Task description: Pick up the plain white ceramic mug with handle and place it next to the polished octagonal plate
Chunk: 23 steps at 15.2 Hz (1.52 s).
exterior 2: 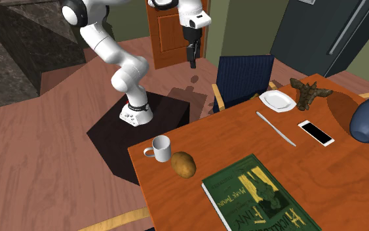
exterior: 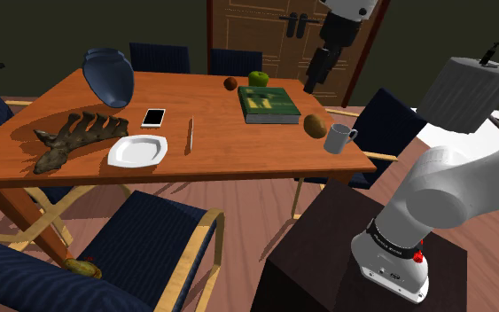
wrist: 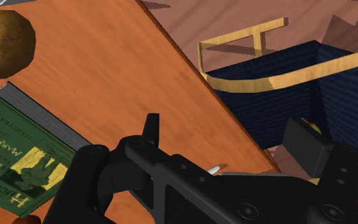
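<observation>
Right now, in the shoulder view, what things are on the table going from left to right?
brown spiky figure → white plate → knife → green book → brown potato-like lump → mug

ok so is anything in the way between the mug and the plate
The knife lies across the path just before the plate, on the side facing the mug. A brown potato-like lump sits close beside the mug; the green book lies off the line. The rest is bare table, so a lifted carry should clear them.
</observation>
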Available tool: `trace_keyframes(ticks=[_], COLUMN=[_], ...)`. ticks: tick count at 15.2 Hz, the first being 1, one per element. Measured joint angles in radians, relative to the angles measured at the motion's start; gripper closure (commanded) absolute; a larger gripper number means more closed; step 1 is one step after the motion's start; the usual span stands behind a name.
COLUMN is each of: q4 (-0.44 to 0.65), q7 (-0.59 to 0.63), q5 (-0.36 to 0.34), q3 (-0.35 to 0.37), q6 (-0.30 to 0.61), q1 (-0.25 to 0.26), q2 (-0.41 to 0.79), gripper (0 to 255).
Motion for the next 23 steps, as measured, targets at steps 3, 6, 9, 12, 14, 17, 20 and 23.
trace_keyframes(ticks=[3,6,9,12,14,17,20,23], q4=[-0.030,-0.095,-0.157,-0.210,-0.240,-0.287,-0.302,-0.315], q7=[-0.025,-0.079,-0.139,-0.202,-0.242,-0.301,-0.368,-0.435], q5=[-0.012,-0.041,-0.077,-0.116,-0.143,-0.184,-0.226,-0.265], q3=[-0.022,-0.071,-0.126,-0.186,-0.224,-0.284,-0.352,-0.425], q6=[0.013,0.053,0.090,0.134,0.168,0.217,0.276,0.347], q1=[-0.007,-0.026,-0.049,-0.076,-0.095,-0.125,-0.153,-0.179], q2=[-0.012,-0.027,-0.042,-0.043,-0.034,-0.025,0.026,0.087], gripper=[0,0,0,0,0,0,0,0])
